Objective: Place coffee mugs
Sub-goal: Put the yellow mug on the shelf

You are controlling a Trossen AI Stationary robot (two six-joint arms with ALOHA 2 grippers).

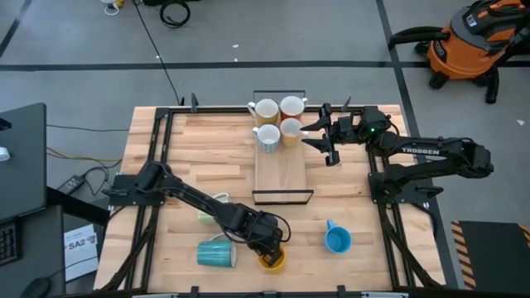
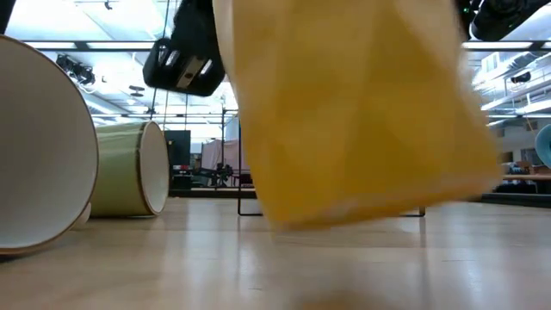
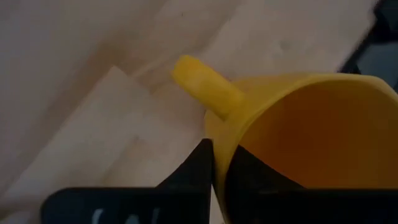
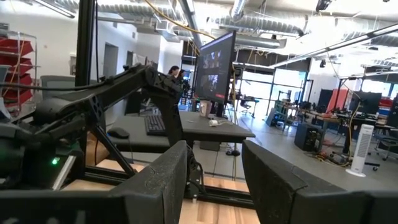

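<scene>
The left gripper (image 1: 271,255) has the yellow mug (image 1: 272,260) at the near edge of the surface (image 1: 207,157). It should lift slowly and keep the mug level. Its fingers (image 3: 196,171) pinch the mug's rim, one inside, one outside. The right gripper (image 1: 325,139) waits by the tray (image 1: 281,175), fingers apart, empty.

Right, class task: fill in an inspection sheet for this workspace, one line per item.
Surface: wooden table, black frame rails.
Job's things: four mugs grouped on the wooden tray; teal mug on its side; pale green mug partly hidden by the left arm; blue mug upright; yellow mug gripped.
Clutter: nothing seen.
Grippers: left tool shut on the yellow mug's rim; right tool open beside the tray mugs.
Cables: black cable on floor.
Surroundings: orange vacuum; monitor desk.
</scene>
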